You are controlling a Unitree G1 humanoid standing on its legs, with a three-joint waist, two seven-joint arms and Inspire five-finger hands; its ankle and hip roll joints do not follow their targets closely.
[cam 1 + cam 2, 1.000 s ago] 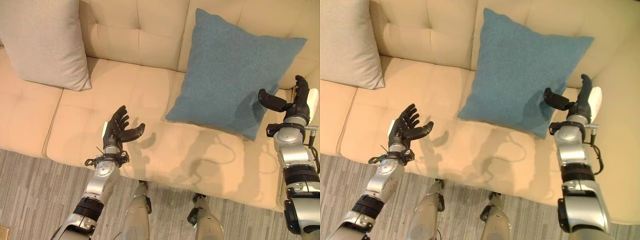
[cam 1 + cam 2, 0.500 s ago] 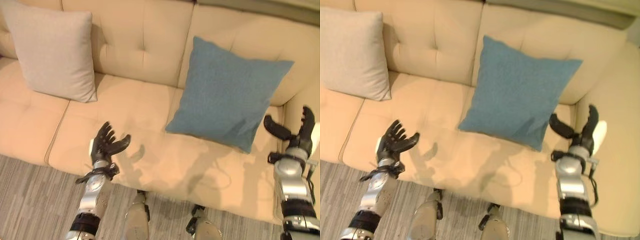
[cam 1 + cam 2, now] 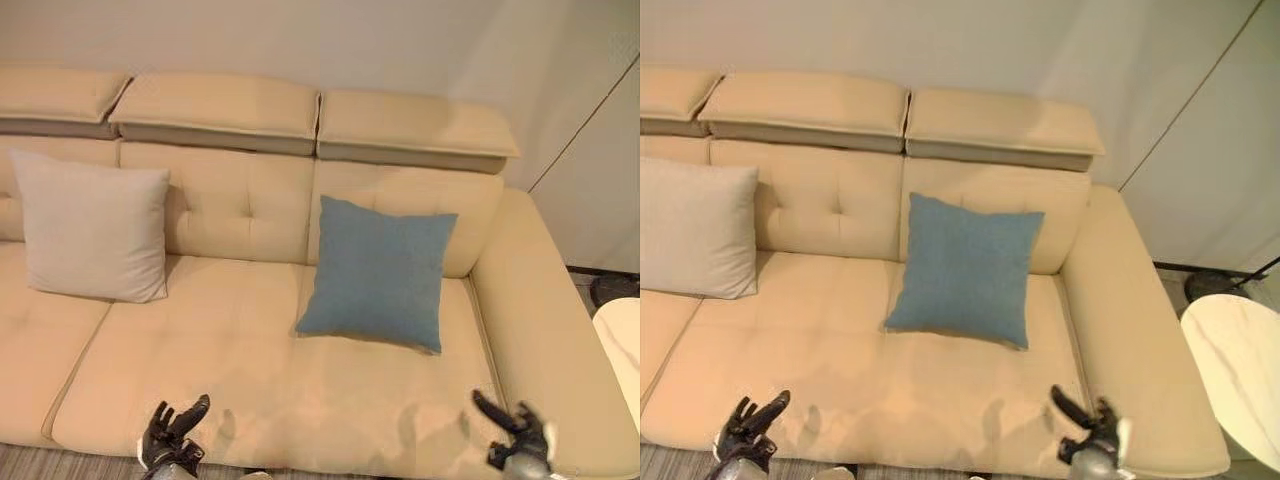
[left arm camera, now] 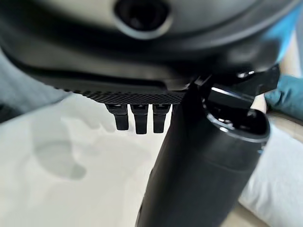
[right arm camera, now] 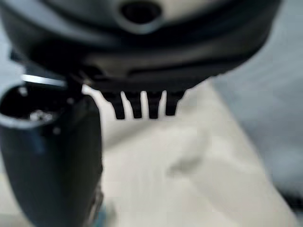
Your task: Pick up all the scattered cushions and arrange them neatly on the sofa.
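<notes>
So the whole view had pulled back compared with a second ago: the camera moved, not the cushions. Both hands had dropped away to the sofa's (image 3: pixel 250 360) front edge, the left hand (image 3: pixel 170 440) and the right hand (image 3: pixel 515 440) spread loose with nothing in them. The blue cushion (image 3: pixel 378 272) leaned upright against the backrest near the right armrest, and the beige cushion (image 3: pixel 92 226) stood against the backrest toward the left end. Looked pretty much finished to me, unless more lay out of sight. A pale wall rose behind, and a white round table (image 3: pixel 1236 372) stood past the right armrest.
</notes>
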